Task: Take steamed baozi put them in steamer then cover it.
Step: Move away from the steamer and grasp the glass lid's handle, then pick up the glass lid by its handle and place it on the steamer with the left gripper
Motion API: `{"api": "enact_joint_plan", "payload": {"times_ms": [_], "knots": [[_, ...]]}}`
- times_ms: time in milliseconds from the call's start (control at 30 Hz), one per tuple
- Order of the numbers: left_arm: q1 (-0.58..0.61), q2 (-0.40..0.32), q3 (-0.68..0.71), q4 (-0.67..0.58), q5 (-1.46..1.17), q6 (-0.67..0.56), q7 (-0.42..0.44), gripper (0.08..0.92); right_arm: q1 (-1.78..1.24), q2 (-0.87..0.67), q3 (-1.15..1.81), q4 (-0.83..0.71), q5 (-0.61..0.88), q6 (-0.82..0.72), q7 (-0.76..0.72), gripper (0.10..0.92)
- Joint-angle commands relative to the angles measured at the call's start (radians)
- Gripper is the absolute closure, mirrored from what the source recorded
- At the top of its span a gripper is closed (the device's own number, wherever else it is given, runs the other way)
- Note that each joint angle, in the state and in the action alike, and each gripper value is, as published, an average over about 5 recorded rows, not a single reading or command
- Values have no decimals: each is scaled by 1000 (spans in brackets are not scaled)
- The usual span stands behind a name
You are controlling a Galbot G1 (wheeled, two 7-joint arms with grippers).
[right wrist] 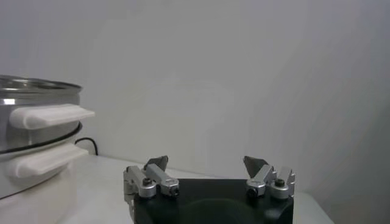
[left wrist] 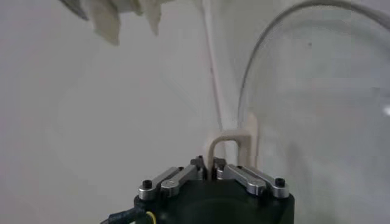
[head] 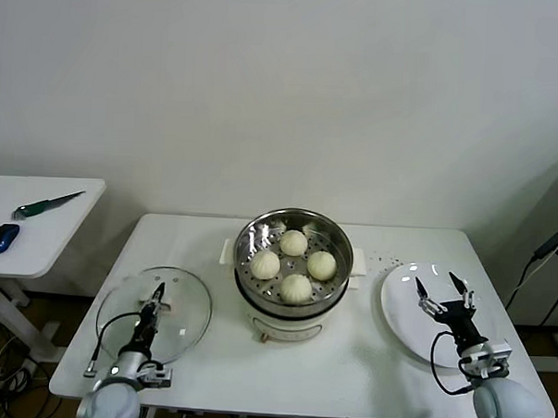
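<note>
Four cream-white baozi [head: 294,261] lie on the perforated tray inside the steel steamer [head: 338,237] at the table's middle. The clear glass cover [head: 187,309] lies flat on the table to the steamer's left. My left gripper [head: 157,294] is over the cover and shut on its white handle [left wrist: 231,145], which stands between the jaws in the left wrist view. My right gripper [head: 441,292] is open and empty above the white plate [head: 406,316] on the right. The steamer's white side handles [right wrist: 47,115] show in the right wrist view.
A side table [head: 47,227] at the far left holds a blue mouse [head: 1,238] and a green-handled knife [head: 44,204]. Small crumbs [head: 384,262] lie on the table between steamer and plate. A cable [head: 542,253] hangs at the right edge.
</note>
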Motion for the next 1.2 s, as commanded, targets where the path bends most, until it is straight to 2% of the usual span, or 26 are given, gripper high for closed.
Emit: {"api": "enact_joint_plan", "payload": {"times_ms": [33,200,267,400,533,600,700,800,867,1033,1200], "knots": [[164,91,2,-351,-121,187,28,848,16,-9,3,-31,-6,5,-2,203],[250,171,16,-556,-151,378,73,848,32,-23,1,-54,-8,7,-1,203],[259,209,33,-621,-164,451,120,848,38,-27,0,-59,-12,7,-1,203],[232,295,95,-674,-174,561,181,848,49,-35,-5,-70,-23,7,3,203],[112,389,215,-671,-203,649,206,848,64,-45,-16,-87,-31,7,3,203],[-1,431,324,-665,-208,700,239,848,75,-46,-21,-97,-35,7,4,203],[-207,459,485,-653,-185,752,338,848,88,-45,-25,-108,-42,7,4,203],[-389,427,602,-630,-136,759,459,848,98,-41,-26,-120,-47,9,4,203],[-472,380,666,-606,-91,759,527,848,104,-37,-25,-129,-51,11,4,203],[-562,220,812,-525,76,759,653,848,108,-35,-21,-149,-59,17,3,203],[-606,42,883,-405,168,759,695,848,104,-39,-9,-156,-68,23,2,203]]}}
